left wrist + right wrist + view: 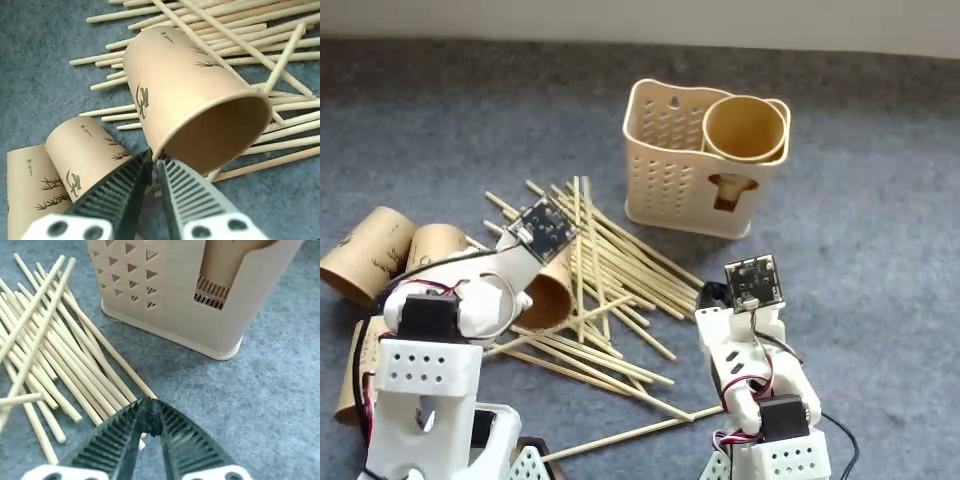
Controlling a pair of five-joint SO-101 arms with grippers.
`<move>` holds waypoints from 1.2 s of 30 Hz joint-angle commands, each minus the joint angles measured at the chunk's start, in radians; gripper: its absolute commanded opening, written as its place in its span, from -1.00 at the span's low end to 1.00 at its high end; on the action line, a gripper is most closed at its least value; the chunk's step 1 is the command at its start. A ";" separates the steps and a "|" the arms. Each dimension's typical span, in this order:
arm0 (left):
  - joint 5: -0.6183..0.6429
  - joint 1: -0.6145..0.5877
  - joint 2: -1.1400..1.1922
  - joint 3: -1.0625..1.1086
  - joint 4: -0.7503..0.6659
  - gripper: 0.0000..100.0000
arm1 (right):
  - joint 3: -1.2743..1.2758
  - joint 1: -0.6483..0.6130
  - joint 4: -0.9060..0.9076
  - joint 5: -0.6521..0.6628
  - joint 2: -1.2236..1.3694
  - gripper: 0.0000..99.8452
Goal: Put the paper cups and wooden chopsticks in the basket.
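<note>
Your left gripper (154,160) is clamped on the tan printed paper cup's (185,95) rim. Your right gripper (149,415) is closed beside the pale wooden chopsticks (65,355).

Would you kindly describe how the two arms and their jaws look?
The left arm and right arm are white plastic with rows of small holes, black motors and thin red, black and white wires. Each wrist carries a small black circuit board. The jaws are dark, ribbed and tapered.

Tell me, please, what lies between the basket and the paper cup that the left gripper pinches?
The pile of wooden chopsticks lies between that paper cup and the basket, as the high view shows.
</note>
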 commanded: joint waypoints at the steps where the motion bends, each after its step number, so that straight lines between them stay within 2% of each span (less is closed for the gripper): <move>1: 0.089 0.025 0.008 -0.165 0.084 -0.99 | -0.004 -0.005 -0.031 0.011 -0.004 -0.98; 7: 0.167 0.025 0.016 -0.334 0.157 -0.99 | -0.004 -0.004 -0.031 0.009 -0.004 -0.98; 15: 0.241 0.036 0.018 -0.507 0.186 -0.99 | -0.004 -0.004 -0.030 0.009 -0.004 -0.98; 31: 0.374 0.328 0.025 -0.762 0.190 -0.99 | 0.033 -0.004 -0.033 0.011 -0.004 -0.98; 36: 0.434 0.415 0.140 -0.869 0.192 -0.99 | 0.035 -0.004 -0.033 0.011 -0.004 -0.98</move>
